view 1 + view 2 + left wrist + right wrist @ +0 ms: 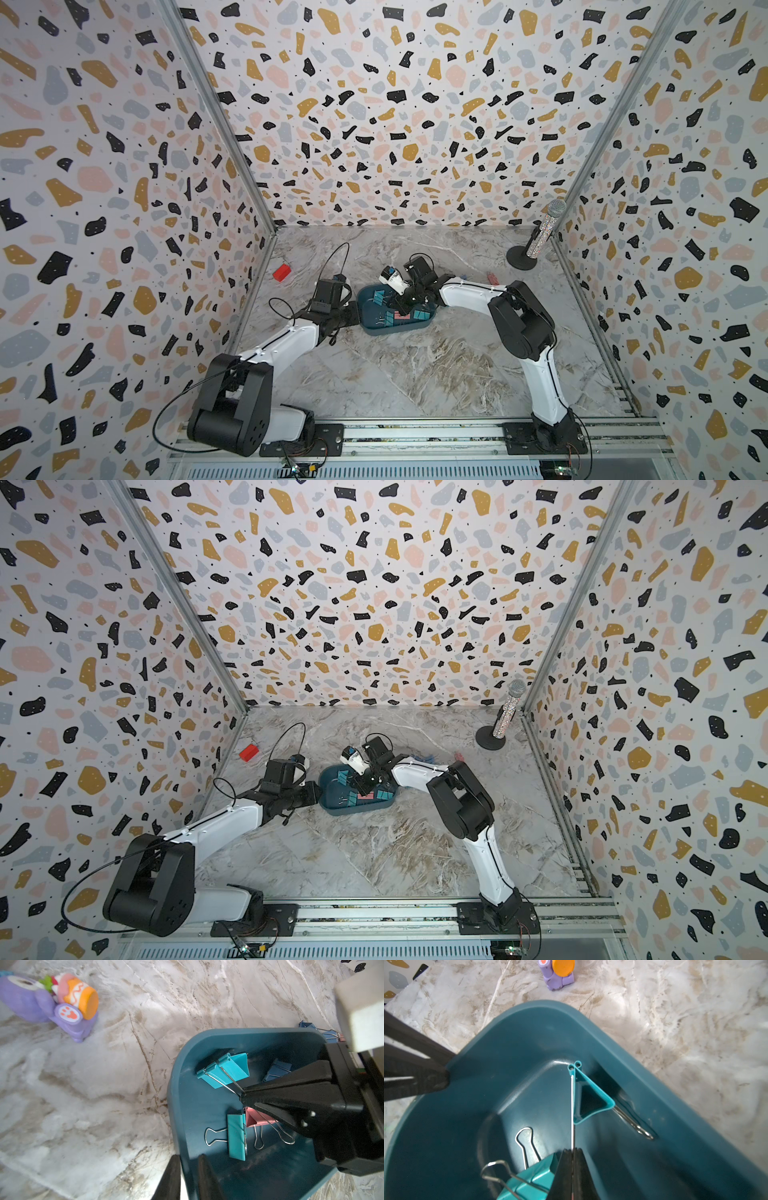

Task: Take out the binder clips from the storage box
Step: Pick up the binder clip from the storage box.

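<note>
My R pincer [572, 1150] is clamped on the wire handle [572, 1115] of a teal binder clip [591, 1093] inside the storage box [374, 328] [337, 809], mid-frame in both top views; L pincer [189, 1156] is clamped on the box rim.

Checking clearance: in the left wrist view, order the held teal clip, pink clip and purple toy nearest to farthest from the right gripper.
1. teal clip: its handle pinched by the right gripper.
2. pink clip: just beside, inside the storage box.
3. purple toy: far outside the box.
</note>
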